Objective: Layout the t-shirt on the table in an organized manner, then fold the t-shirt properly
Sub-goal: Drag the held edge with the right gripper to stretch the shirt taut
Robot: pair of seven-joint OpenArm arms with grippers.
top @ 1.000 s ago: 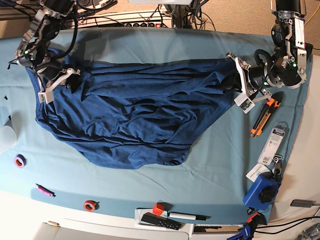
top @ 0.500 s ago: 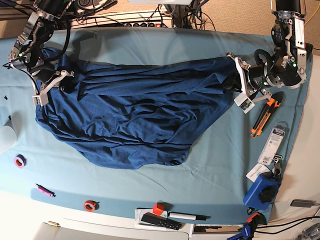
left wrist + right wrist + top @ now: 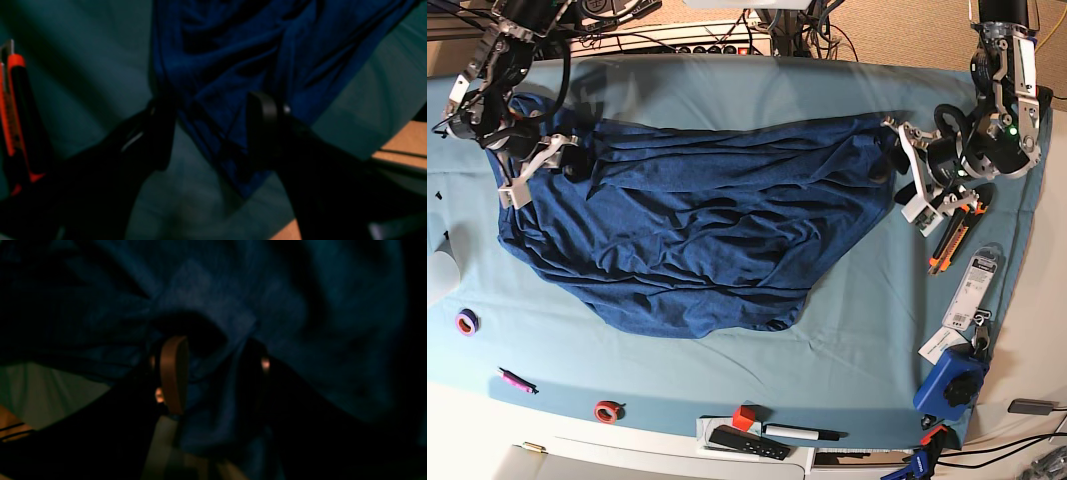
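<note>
1. Left tool [image 3: 210,133]: its jaws were seen spread apart in the left wrist view, with a corner of the t-shirt [image 3: 697,240] lying loose between them; neither pad was pressed onto the fabric. In the base view this tool [image 3: 905,170] was placed at the garment's right edge.
2. Right tool [image 3: 217,373]: its jaws were seen parted in the dim, blurred right wrist view, with a bunched fold of cloth between them; whether the fabric was pinched could not be told. In the base view it [image 3: 542,170] was placed at the garment's upper left corner.
3. T-shirt: dark navy, wrinkled, spread wide across the middle of the worktop [image 3: 857,330], with its lower edge curved in a rounded sag.
4. Worktop: covered in light teal cloth, much wider than the garment.
5. Utility knife [image 3: 952,235]: orange and black, laid just beside the left tool, apart from the garment.
6. Blue device [image 3: 952,385]: set near the right front corner.
7. Tape rolls: one purple [image 3: 467,322], one red [image 3: 608,410], laid along the front left.
8. Pink marker [image 3: 515,380]: laid between the two rolls.
</note>
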